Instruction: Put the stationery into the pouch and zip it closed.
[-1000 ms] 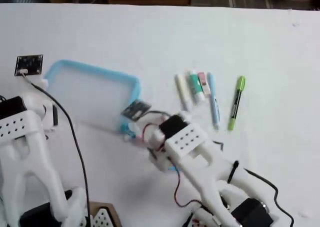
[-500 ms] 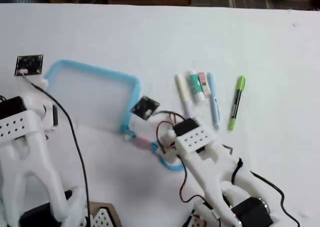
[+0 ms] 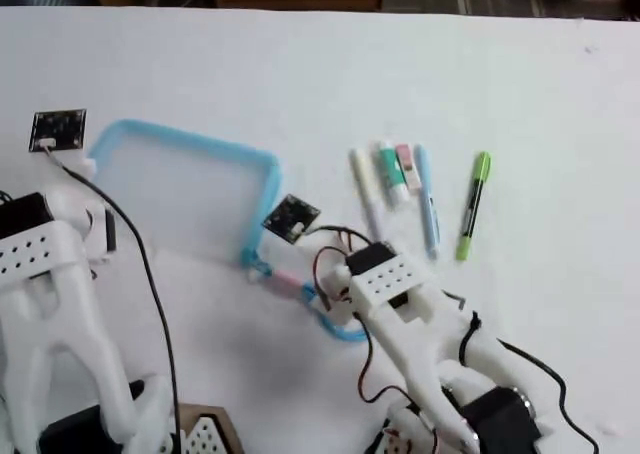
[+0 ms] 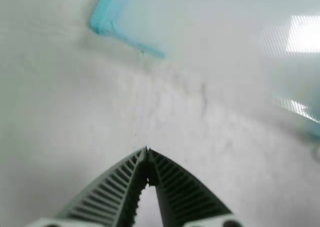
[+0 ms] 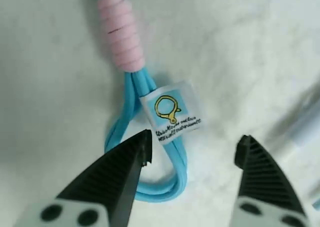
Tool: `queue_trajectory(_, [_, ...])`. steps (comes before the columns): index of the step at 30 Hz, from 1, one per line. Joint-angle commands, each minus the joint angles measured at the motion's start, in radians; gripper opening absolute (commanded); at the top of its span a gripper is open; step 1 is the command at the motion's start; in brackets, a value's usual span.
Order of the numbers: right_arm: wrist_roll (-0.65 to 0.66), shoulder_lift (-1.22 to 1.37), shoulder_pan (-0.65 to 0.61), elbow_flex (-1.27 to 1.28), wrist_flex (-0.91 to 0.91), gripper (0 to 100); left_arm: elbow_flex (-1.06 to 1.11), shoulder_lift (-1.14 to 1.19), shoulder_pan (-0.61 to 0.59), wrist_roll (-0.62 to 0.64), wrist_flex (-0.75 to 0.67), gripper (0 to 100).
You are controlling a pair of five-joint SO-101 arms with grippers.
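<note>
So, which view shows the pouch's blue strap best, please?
The right wrist view: strap, pink bead and tag lie close up by the open right gripper. The high view has it small, partly under that arm; the left wrist view, the pouch's edge.

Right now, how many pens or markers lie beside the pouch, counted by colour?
White pen: 1
Teal pen: 1
Pink pen: 1
Blue pen: 1
Green pen: 1
Total: 5
</note>
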Motion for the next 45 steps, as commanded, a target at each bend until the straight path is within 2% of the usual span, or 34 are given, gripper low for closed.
queue_trajectory(1, [0.008,0.071,0.001,-0.020,-0.019,35.3,-0.006,-0.002,-0.005,-0.006,-0.008,2])
queue_trajectory(10, [0.009,0.280,0.039,-0.124,-0.067,26.5,-0.006,-0.002,-0.007,-0.008,-0.005,2])
queue_trajectory(13, [0.009,0.306,0.065,-0.143,-0.062,17.8,-0.006,-0.005,-0.007,-0.008,-0.003,2])
queue_trajectory(17, [0.003,0.300,0.081,-0.160,-0.061,0.5,-0.009,-0.005,-0.007,-0.008,-0.009,2])
queue_trajectory(19, [0.003,0.263,0.077,-0.161,-0.059,4.8,-0.009,-0.005,-0.007,-0.008,-0.009,2])
queue_trajectory(22, [0.002,0.157,0.071,-0.161,-0.059,1.2,-0.008,-0.005,-0.007,-0.008,-0.008,2])
queue_trajectory(34, [-0.031,-0.407,0.073,-0.164,-0.016,1.7,-0.014,-0.005,-0.007,-0.014,-0.003,2])
queue_trajectory(42, [-0.167,-0.561,0.073,-0.295,-0.139,1.7,-0.037,-0.008,-0.002,-0.226,0.081,2])
queue_trajectory(45, [-0.193,-0.561,0.073,-0.400,-0.166,1.7,-0.110,-0.008,-0.002,-0.229,0.132,2])
